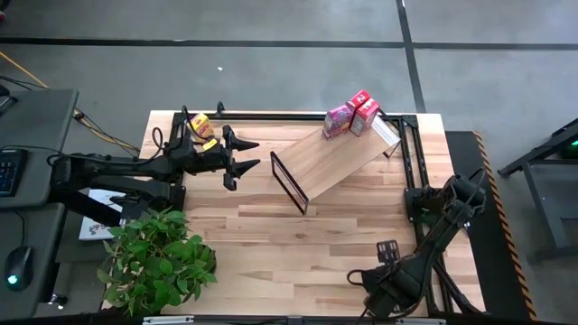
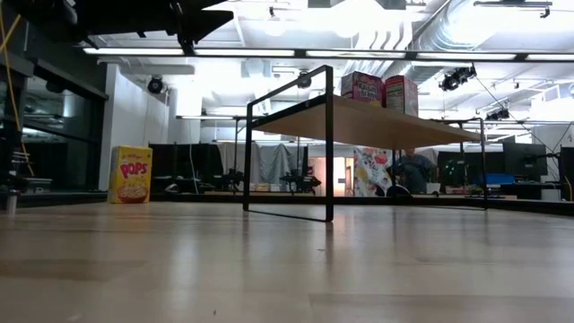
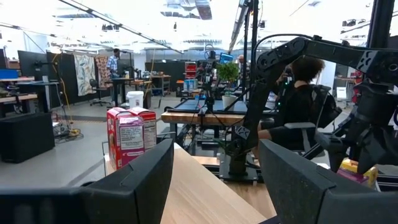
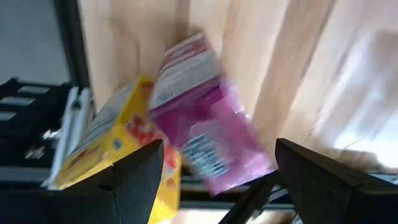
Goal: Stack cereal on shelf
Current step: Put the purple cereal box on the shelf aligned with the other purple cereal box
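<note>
- I have 3 cereal boxes up on the shelf (image 1: 336, 162) so far: a pink box (image 1: 338, 120) and two red boxes (image 1: 364, 112), standing touching each other at the shelf end nearest the table's far right corner.
- My left pincer (image 1: 242, 154) hangs in the air near the table's far left corner, aimed at the shelf's near end frame; its fingers (image 3: 134, 180) are spread with nothing between them.
- Just behind that arm, by the far left corner, a yellow box (image 1: 203, 125) stands upright on the table (image 1: 298, 244); the low view shows it alone there.
- My right pincer (image 4: 214, 171) is spread too, empty, tucked low by the near right corner. Its wrist view shows a second yellow box (image 4: 112, 140) and a second pink box (image 4: 208, 134) lying touching each other on the wood below it.
- My read: I am between placements, about half done. The next move is a fresh pick, either arm descending over its nearest box and closing across the narrow faces.
- Obstacles: the shelf's black wire end frame (image 1: 289, 181) sits between the left pincer and the board, so a carried box must go over it. A potted plant (image 1: 158, 257) crowds the near left corner.
</note>
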### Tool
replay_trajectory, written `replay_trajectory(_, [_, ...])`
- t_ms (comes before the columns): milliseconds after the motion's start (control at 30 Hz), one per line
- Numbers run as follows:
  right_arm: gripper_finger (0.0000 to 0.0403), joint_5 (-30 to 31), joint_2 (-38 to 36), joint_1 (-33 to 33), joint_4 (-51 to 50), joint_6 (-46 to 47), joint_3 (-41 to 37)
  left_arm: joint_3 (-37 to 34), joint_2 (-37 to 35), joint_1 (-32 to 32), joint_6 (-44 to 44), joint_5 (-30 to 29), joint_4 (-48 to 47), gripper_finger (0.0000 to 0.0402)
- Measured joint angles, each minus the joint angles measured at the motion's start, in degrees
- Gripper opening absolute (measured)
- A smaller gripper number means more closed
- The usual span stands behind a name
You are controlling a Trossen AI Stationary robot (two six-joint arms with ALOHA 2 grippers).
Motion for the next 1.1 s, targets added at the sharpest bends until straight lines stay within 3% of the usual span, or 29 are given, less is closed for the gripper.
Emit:
replay_trajectory(167, [0.0300, 4.3, 0.0, 0.0, -0.2, -0.2, 0.0, 0.0, 0.0, 0.0, 0.0, 0.0, 0.0, 0.0225])
replay_trajectory(467, [0.0300, 1.7, 0.0, 0.0, 0.7, -0.5, -1.9, 0.0, 0.0, 0.0, 0.0, 0.0, 0.0, 0.0225])
replay_trajectory(600, [0.0300, -3.7, 0.0, -0.1, 5.3, -2.5, -6.7, 0.0, 0.0, 0.0, 0.0, 0.0, -0.1, 0.0225])
replay_trajectory(867, [0.0300, -0.3, 0.0, -0.8, 8.1, -1.5, -8.7, 0.0, 0.0, 0.0, 0.0, 0.0, 0.0, 0.0225])
replay_trajectory(1100, [0.0262, -0.6, 0.0, -0.9, 8.5, -2.0, -8.7, 0.0, 0.0, 0.0, 0.0, 0.0, -0.1, 0.0225])
